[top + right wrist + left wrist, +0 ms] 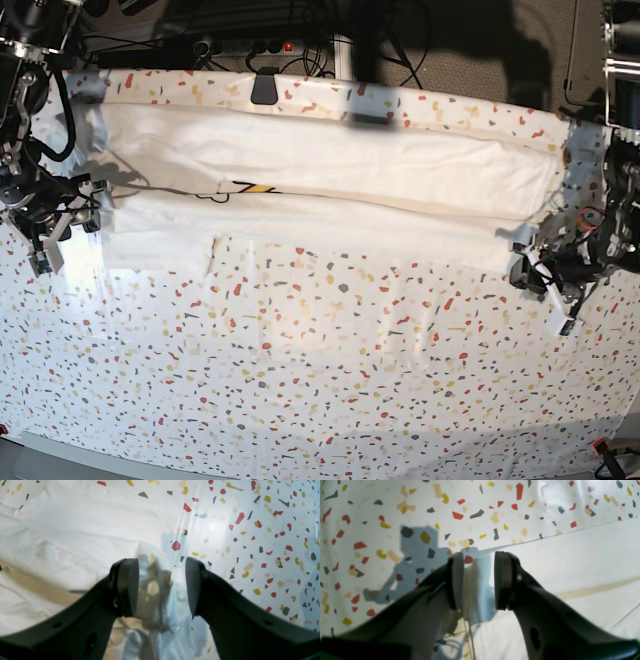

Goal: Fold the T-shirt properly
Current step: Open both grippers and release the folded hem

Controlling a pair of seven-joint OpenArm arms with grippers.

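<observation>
The white T-shirt [330, 165] lies folded into a long band across the far half of the table, with a sliver of yellow print [258, 187] showing at the fold. My left gripper [479, 562] hovers above the band's near right corner [535, 272]. Its jaws stand apart with nothing between them. My right gripper [162, 565] is at the near left corner [62, 228]. Its jaws stand wider apart, empty, above the cloth [152, 587].
The table wears a white cover [330, 370] with coloured terrazzo flecks. A black clamp [265, 88] and cables sit at the far edge. The shirt fills the left of the right wrist view [62, 537] and the right of the left wrist view [582, 562].
</observation>
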